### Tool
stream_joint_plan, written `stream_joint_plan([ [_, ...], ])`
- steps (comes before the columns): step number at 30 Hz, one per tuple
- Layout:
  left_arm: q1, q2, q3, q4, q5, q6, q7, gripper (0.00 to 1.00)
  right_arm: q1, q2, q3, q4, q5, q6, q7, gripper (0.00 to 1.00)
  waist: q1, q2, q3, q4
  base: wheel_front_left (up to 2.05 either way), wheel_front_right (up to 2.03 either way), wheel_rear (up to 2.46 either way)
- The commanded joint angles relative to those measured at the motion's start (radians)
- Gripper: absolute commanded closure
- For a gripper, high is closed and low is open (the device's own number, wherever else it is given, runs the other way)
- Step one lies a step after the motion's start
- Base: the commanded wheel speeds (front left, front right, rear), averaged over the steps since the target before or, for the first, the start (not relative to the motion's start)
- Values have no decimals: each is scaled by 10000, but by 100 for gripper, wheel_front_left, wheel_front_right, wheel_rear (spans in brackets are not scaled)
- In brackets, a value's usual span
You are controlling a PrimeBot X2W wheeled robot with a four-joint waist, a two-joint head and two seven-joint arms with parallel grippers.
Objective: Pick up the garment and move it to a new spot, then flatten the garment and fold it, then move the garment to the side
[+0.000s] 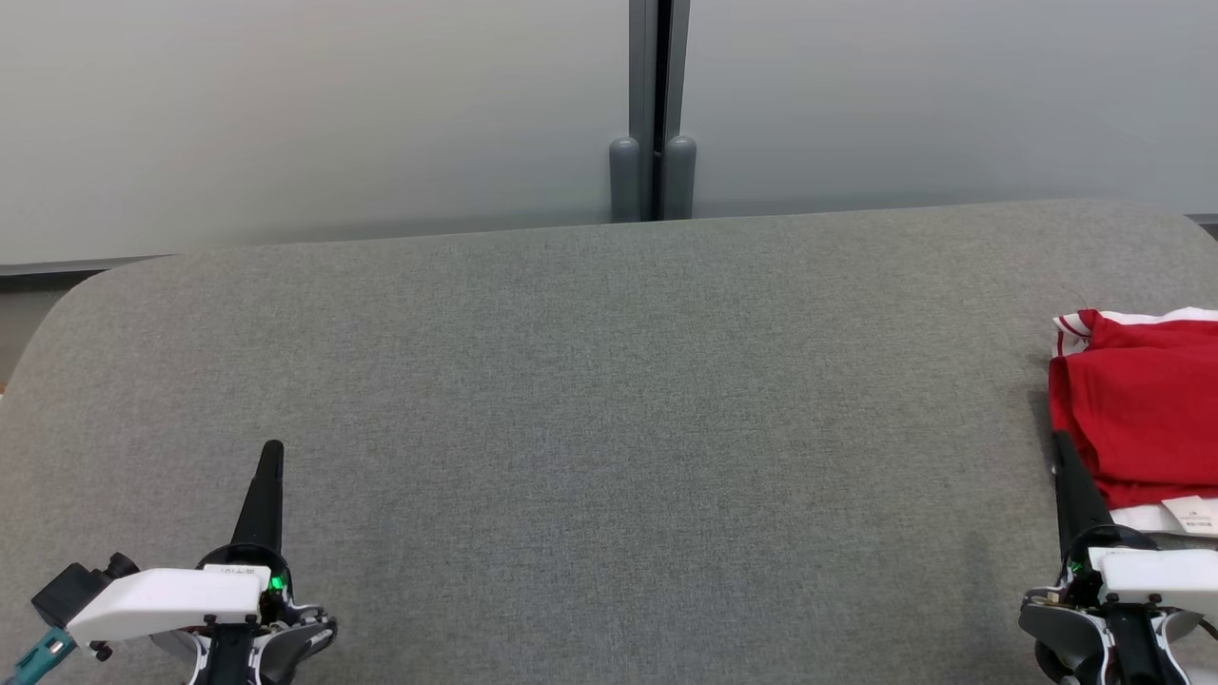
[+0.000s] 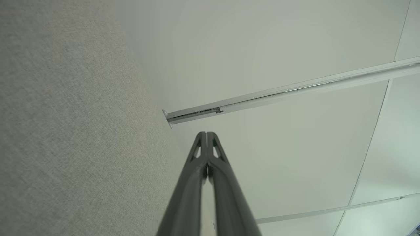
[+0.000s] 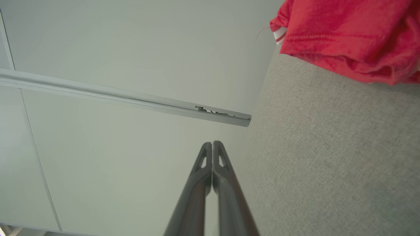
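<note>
A folded red garment (image 1: 1142, 409) with white trim and a white label lies at the far right edge of the grey fabric table (image 1: 609, 400); its red hem also shows in the right wrist view (image 3: 344, 36). My right gripper (image 1: 1059, 440) is shut with nothing in it, its tips just left of the garment's near corner. My left gripper (image 1: 273, 447) is shut and empty over the table's lower left, far from the garment. Both wrist views show the fingers pressed together, left (image 2: 206, 133) and right (image 3: 212, 143).
A pale wall with a grey vertical post (image 1: 653, 114) stands behind the table's far edge. The table's rounded corner (image 1: 86, 285) is at the upper left. Bare grey cloth stretches between the two grippers.
</note>
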Motion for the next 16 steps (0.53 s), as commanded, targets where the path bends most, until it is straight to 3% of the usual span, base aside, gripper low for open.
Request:
stream_joint_plan([
  [1,-203,33,76,-66,-167,-54,38,100,-82,-12,-64,-61,143,3,46,100,0,0,-4,-3,0,0,0],
  [16,-207,11,353,-53,-1151,-145,375,100,-72,57,-256,-47,1251,4,394,100,-1,0,-139,-100,0,0,0],
])
